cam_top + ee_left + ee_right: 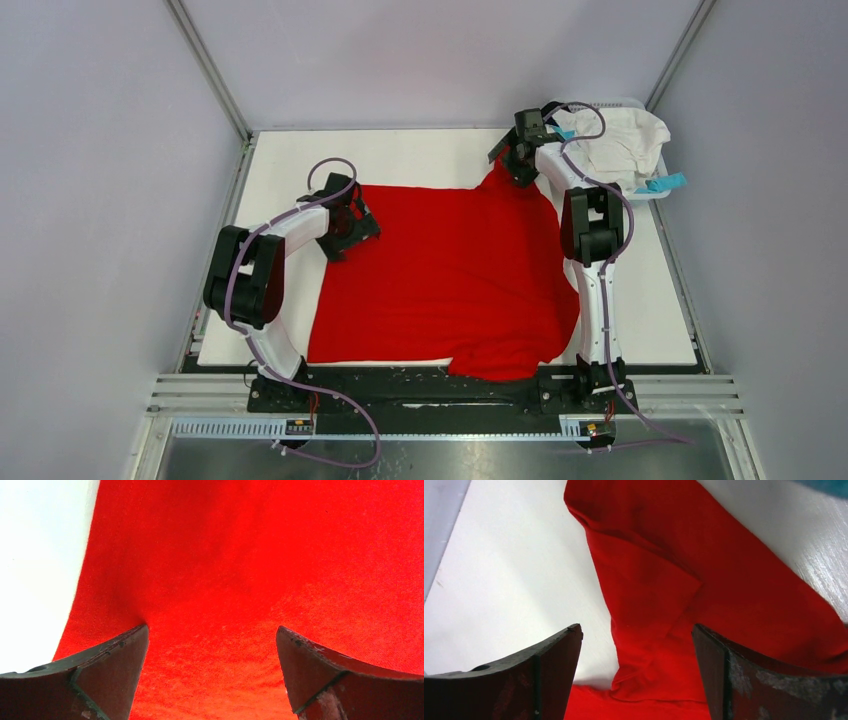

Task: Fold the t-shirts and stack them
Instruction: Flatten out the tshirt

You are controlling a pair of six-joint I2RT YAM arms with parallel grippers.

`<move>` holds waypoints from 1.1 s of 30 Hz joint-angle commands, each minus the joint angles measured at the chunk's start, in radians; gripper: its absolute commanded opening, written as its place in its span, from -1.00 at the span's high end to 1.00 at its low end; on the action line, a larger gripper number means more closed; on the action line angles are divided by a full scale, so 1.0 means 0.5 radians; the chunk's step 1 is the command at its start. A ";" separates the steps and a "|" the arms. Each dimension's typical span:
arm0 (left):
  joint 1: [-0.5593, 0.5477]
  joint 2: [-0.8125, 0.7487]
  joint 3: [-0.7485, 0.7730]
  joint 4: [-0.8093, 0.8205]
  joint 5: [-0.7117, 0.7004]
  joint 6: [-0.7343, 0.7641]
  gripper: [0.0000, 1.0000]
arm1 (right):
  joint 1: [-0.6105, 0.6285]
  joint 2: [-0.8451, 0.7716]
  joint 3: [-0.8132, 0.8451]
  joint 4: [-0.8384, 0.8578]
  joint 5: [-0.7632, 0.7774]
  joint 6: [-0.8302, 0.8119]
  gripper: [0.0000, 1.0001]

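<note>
A: Far right corner first. What sat in the white lattice basket (pixel 650 196)?
B: A crumpled white t-shirt (pixel 622 140) filled it, heaped above the rim. A scrap of teal cloth (pixel 668 183) poked out over the near right edge.
A: And the big one?
B: The red t-shirt (pixel 450 270) lay spread across the middle of the table (pixel 420 155), mostly flat, bright and plain. Its near hem spilled over the table's near edge on the right side. Its far right corner rose to a peak just beside the basket.
A: The arms?
B: The left arm bent in from the left, elbow out, with the left end effector (pixel 350 222) down at the shirt's far left corner. In the wrist view its fingers (pixel 110 670) were spread wide and released, with red cloth under and between them and bare table off to the left.
A: Right side?
B: The right arm reached straight out along the shirt's right edge, and the right end effector (pixel 515 160) was at that raised corner. Its fingers (pixel 539 675) also stood wide apart, gripping nothing, with a creased red fold lying on the table between them.
</note>
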 commanded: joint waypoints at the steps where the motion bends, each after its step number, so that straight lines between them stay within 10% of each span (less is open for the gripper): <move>1: 0.014 0.017 0.085 0.052 0.037 -0.015 -0.98 | -0.012 0.011 0.037 0.026 0.056 0.166 -0.76; 21: 0.014 0.030 0.138 0.003 0.021 -0.011 -0.98 | -0.010 0.101 -0.207 0.841 -0.196 0.539 -0.29; 33: 0.014 0.040 0.162 -0.018 0.017 -0.006 -0.98 | 0.064 0.299 0.185 0.697 -0.363 0.422 -0.17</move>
